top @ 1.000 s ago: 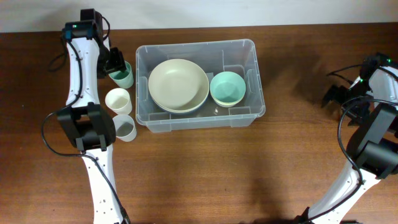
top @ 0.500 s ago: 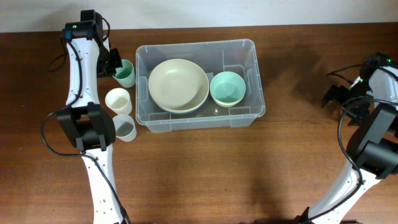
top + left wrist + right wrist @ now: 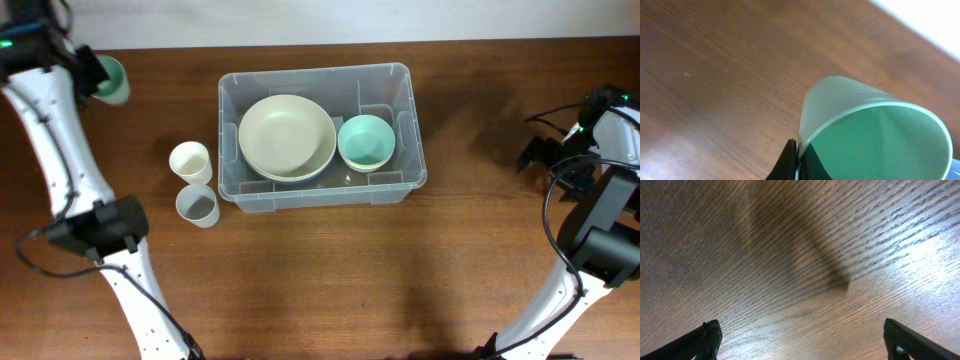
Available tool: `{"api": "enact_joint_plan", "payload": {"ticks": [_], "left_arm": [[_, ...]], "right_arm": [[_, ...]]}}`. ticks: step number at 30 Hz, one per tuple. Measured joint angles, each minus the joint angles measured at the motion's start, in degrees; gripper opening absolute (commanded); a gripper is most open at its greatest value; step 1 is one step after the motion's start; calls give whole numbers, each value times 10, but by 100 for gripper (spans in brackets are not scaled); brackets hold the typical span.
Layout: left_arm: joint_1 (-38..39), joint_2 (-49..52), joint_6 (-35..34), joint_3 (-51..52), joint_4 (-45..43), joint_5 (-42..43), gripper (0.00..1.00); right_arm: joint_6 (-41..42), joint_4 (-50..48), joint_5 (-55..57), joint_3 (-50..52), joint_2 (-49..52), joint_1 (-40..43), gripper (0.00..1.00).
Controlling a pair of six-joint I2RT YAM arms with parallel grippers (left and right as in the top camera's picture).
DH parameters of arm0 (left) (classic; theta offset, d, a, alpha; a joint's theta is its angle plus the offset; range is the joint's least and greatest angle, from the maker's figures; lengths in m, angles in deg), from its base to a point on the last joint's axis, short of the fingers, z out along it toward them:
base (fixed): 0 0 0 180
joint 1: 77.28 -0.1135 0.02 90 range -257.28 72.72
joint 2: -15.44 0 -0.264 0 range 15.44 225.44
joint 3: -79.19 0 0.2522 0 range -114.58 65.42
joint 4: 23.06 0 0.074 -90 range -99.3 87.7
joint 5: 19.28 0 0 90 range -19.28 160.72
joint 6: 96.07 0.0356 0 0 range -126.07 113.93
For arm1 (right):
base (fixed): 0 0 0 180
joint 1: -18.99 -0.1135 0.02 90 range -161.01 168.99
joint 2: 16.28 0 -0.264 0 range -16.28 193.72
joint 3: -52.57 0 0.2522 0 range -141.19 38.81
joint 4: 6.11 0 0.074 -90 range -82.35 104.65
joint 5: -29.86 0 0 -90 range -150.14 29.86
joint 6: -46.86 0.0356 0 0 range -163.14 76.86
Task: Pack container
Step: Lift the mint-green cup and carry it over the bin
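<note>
The clear container [image 3: 415,120] stands mid-table holding a cream bowl [image 3: 287,137] and a teal bowl [image 3: 365,141]. My left gripper [image 3: 95,72] is at the far back left corner, shut on a pale green cup [image 3: 112,80]. In the left wrist view the left gripper [image 3: 797,152] pinches the rim wall of the green cup [image 3: 875,130], one finger inside and one outside, with the cup lifted above the wood. My right gripper [image 3: 538,152] rests far right of the container. In its wrist view the right gripper [image 3: 802,337] is open over bare wood.
A cream cup [image 3: 190,160] and a grey cup [image 3: 198,206] stand upright just left of the container's left wall. The table's back edge meets a white wall behind the left gripper.
The left gripper shut on the green cup beside the container's left wall, then carried it away to the far back left corner. The right arm stayed still.
</note>
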Motion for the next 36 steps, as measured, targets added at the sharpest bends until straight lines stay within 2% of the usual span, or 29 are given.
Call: {"api": "enact_joint_plan", "payload": {"ticks": [6,10,13,20,25,36], "left_arm": [[63,-97,46,-23,24,122,1],[143,-112,92,-25,27,192,1],[199,-110,122,-20,27,214,1],[321,-109,186,10,28,233,1],[382,-109,204,76,28,232,1],[420,-105,213,263,19,227,1]], "right_arm": [[0,0,0,0,0,0,99],[0,0,0,0,0,0,99],[0,0,0,0,0,0,99],[0,0,0,0,0,0,99],[0,0,0,0,0,0,99],[0,0,0,0,0,0,99]]}}
